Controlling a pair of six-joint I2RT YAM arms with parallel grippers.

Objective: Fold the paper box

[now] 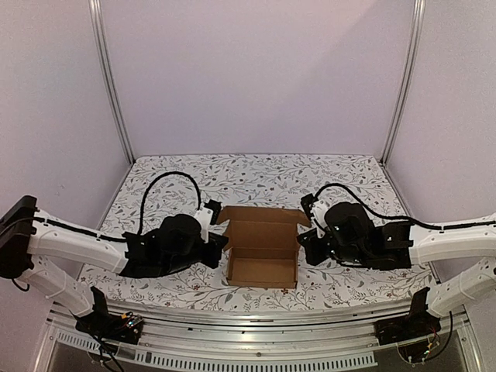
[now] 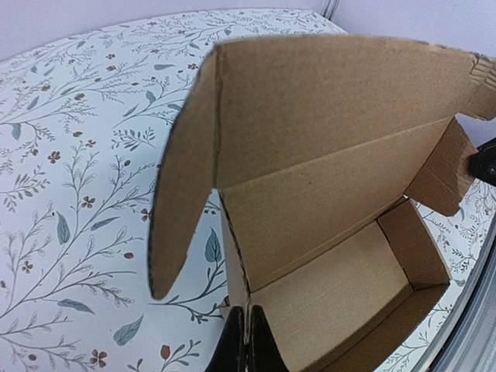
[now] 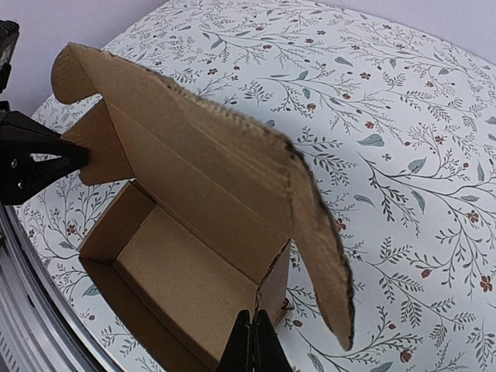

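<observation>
Paper box sits partly folded, mid-frame on the worktop.
Left tool is clenched at its left wall; the tray walls stand, but the lid stands open, not yet closed; right tool is clenched at the right wall.

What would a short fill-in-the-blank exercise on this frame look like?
1. The paper box has its lid standing ____.
2. Inside, the box is ____.
3. The left gripper and the right gripper both have their jaws ____.
4. The box sits ____ the two grippers.

Missing words: open; empty; shut; between.
</observation>
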